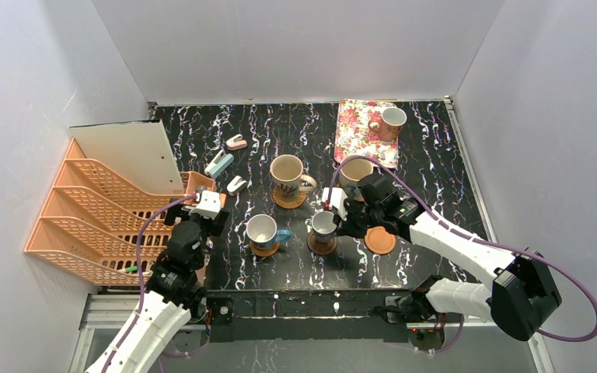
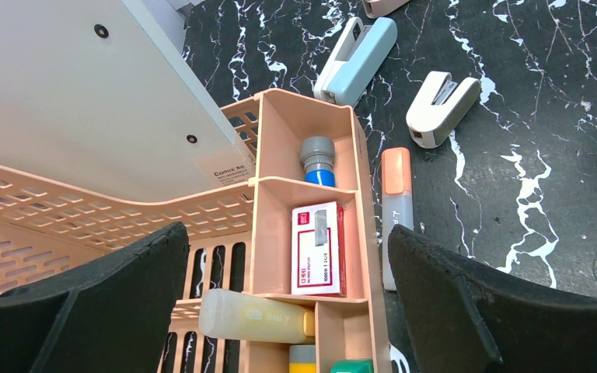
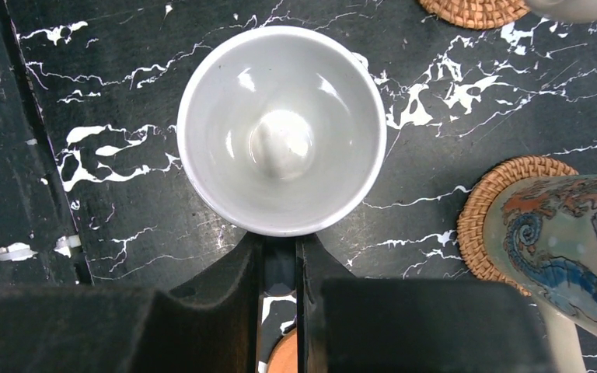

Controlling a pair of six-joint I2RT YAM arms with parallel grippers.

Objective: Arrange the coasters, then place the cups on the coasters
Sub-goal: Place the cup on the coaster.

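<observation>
My right gripper is shut on the dark handle of a small white-lined cup, which stands upright over a dark brown coaster; I cannot tell whether they touch. A smooth orange coaster lies bare just right of it. A large beige cup sits on a woven coaster. A blue-handled cup rests on another woven coaster. A second beige cup is half hidden behind the right arm. My left gripper hangs open over the orange organiser.
A pink floral tray at the back holds another cup. Three staplers lie near the organiser, and an orange marker lies beside it. The tiered orange file rack fills the left side.
</observation>
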